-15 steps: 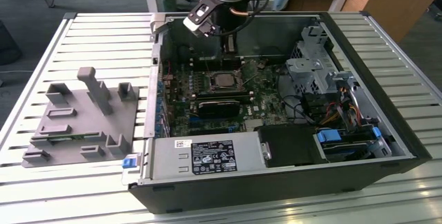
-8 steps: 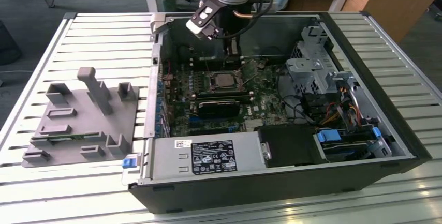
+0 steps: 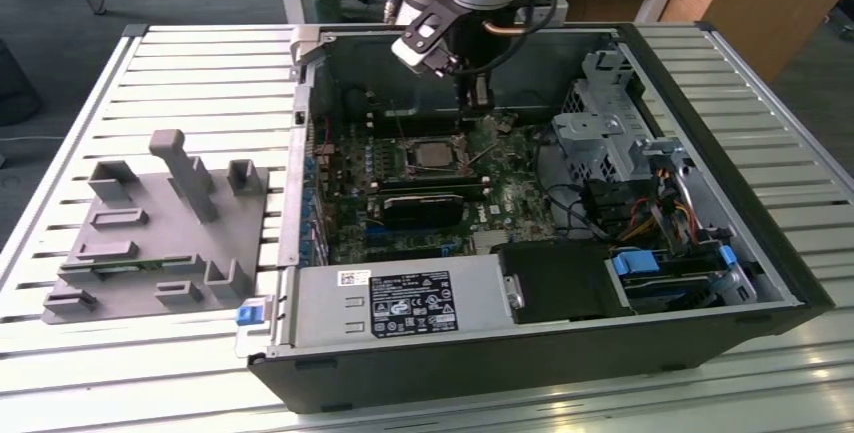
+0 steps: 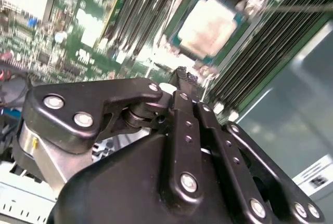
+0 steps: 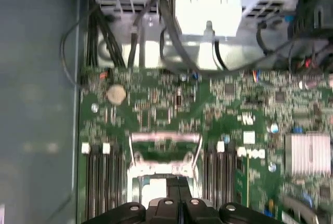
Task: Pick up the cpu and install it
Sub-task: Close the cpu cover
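The cpu, a small silvery square chip, lies flat in the motherboard socket inside the open computer case. It also appears in the second wrist view as a pale square, the cpu, in its socket frame. My gripper hangs just behind the socket, a little toward the exterior view's right and above the board. In both wrist views its black fingers are pressed together with nothing between them, gripper and gripper. The fingertips hang a little above and behind the cpu; they do not touch it.
A black heatsink block lies on the board in front of the socket. Drive cages and cables fill the case's right side. A grey fixture plate with upright posts stands on the slatted table at the exterior view's left.
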Tool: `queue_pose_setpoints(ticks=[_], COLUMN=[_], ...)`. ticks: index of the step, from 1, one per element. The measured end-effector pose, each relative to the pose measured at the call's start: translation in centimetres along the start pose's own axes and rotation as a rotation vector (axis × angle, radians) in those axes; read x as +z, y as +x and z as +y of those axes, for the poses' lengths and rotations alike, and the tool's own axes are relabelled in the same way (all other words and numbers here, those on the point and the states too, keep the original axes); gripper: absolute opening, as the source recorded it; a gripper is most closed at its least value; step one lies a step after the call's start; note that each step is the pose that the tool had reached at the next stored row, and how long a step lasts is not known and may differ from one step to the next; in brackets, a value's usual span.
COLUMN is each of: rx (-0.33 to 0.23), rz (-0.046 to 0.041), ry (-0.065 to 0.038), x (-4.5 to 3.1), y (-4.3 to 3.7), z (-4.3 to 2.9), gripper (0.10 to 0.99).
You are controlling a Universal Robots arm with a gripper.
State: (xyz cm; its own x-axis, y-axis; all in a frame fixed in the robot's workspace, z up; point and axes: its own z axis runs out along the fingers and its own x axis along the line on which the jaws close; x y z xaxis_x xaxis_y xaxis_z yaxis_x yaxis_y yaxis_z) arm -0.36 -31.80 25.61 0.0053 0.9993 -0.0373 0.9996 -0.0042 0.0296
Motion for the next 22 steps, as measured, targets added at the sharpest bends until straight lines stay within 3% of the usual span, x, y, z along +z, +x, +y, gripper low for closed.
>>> queue_pose_setpoints(ticks=[2, 6, 12, 22], rx=[0.000, -0.002, -0.005, -0.005], rz=[-0.0004, -0.0002, 0.0004, 0.0004], ry=[0.000, -0.002, -0.015, -0.015], x=[0.02, 0.02, -0.21, -0.15], y=[0.05, 0.12, 0.14, 0.32], z=[0.50, 0.65, 0.99, 3.09], gripper=[0.106, 0.106, 0.106, 0.106])
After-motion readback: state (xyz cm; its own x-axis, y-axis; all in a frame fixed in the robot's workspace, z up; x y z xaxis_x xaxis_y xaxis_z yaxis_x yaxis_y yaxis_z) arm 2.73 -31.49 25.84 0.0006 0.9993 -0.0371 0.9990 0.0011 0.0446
